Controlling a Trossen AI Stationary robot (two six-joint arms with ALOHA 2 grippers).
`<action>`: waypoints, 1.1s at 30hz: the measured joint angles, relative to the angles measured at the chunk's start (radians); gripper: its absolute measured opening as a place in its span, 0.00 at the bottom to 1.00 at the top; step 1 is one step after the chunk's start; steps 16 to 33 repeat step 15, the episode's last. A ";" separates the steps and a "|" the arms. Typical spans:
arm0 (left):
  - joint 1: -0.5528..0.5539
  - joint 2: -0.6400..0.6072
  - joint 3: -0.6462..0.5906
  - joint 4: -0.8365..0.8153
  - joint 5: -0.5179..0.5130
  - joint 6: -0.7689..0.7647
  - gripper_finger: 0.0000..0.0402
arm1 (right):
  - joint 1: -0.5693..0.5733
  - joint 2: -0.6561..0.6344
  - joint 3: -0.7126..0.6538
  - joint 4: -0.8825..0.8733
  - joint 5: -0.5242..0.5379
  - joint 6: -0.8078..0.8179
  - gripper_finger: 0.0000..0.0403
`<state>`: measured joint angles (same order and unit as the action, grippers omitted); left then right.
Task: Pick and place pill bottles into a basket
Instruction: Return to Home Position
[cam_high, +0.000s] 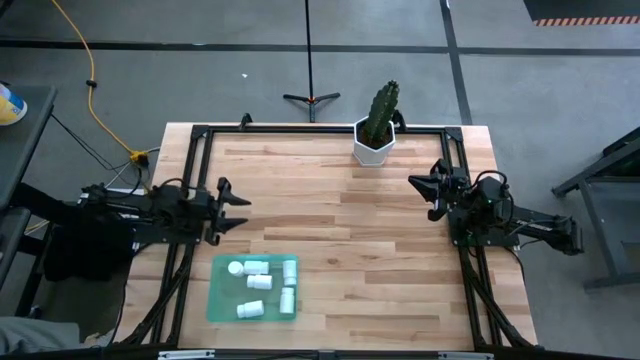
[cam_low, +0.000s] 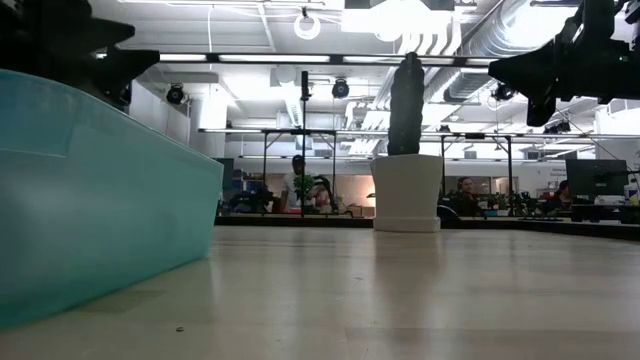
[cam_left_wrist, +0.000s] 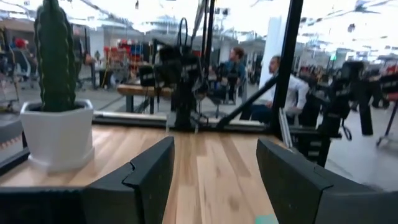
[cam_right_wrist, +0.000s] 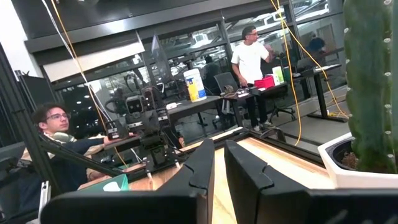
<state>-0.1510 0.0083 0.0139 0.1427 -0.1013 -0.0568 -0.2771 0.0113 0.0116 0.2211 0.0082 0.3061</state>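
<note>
Several white pill bottles (cam_high: 260, 282) lie on their sides on the floor of the green tray (cam_high: 218, 296), near the table's front edge on the left. In the low view only the tray's wall (cam_low: 100, 200) shows. My left gripper (cam_high: 248, 211) is open and empty above the table, just beyond the tray's far edge; its own view (cam_left_wrist: 214, 174) shows bare wood between the fingers. My right gripper (cam_high: 418, 195) hovers at the table's right side, fingers nearly together and empty, as its own view (cam_right_wrist: 219, 168) shows. It stays far from the tray.
A white hexagonal pot with a cactus (cam_high: 376, 138) stands at the table's far edge, right of the middle; it also shows in the low view (cam_low: 407, 190). A black frame (cam_high: 300, 130) runs around the table. People sit and stand in the room beyond.
</note>
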 joint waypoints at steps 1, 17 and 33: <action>0.000 0.000 0.000 -0.013 0.000 0.000 0.65 | 0.000 0.000 0.000 0.000 0.000 0.000 0.07; 0.000 0.001 0.000 -0.120 0.006 0.000 0.65 | 0.000 0.000 0.000 0.000 0.000 0.000 0.07; 0.000 0.001 0.000 -0.120 0.006 0.000 0.65 | 0.000 0.000 0.000 0.000 0.000 0.000 0.07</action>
